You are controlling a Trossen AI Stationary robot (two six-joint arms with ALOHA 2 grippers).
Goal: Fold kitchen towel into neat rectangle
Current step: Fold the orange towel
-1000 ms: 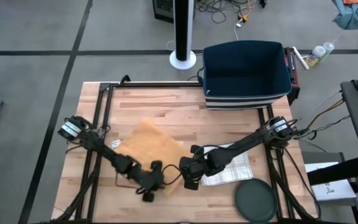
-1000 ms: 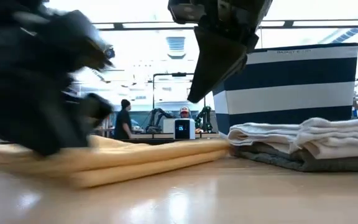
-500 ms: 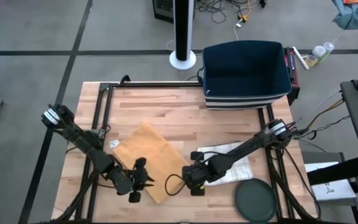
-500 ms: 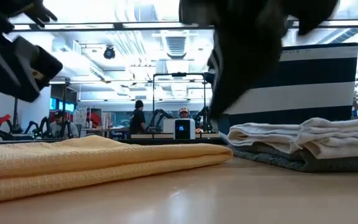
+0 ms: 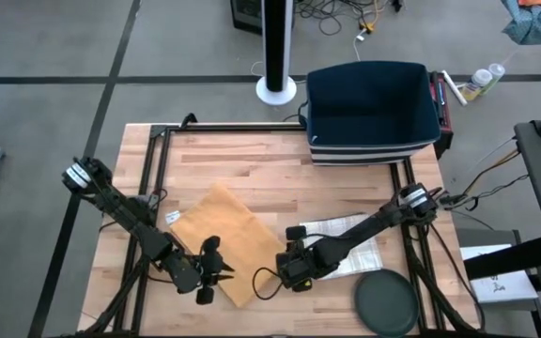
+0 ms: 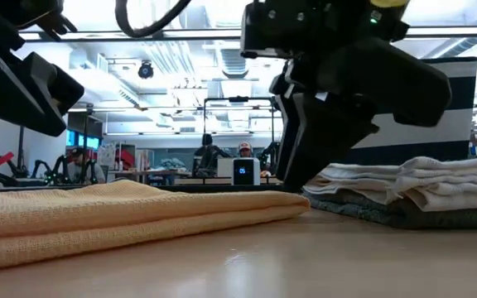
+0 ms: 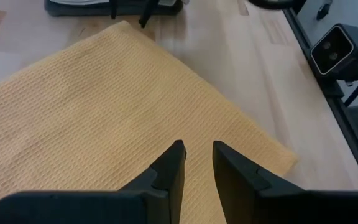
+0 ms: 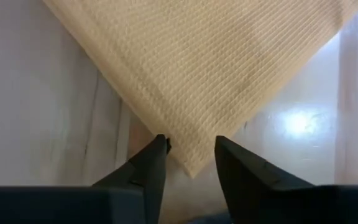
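Note:
The yellow waffle-weave kitchen towel [image 5: 224,239] lies flat on the wooden table as a folded rectangle, turned so its corners point to the table's edges. My left gripper [image 5: 212,272] hovers over the towel's near left edge; its fingers [image 7: 197,149] stand a narrow gap apart with nothing between them. My right gripper [image 5: 287,274] is open just off the towel's right side. In the right wrist view its fingers [image 8: 190,144] stand on either side of a towel corner [image 8: 191,167] that rests on the table. In the low view the towel [image 6: 122,211] lies low and level.
A stack of folded white and grey towels [image 5: 346,246] lies to the right of the yellow one. A dark round plate [image 5: 386,305] sits at the near right. A blue striped basket [image 5: 372,111] stands at the far right. Bare wood [image 5: 252,160] lies beyond the towel.
My left gripper has drawn back toward the table's left edge and risen off the towel. My right gripper has sunk toward the table, rolled and opened. The towel, already flat before, still lies flat and spread toward the near edge.

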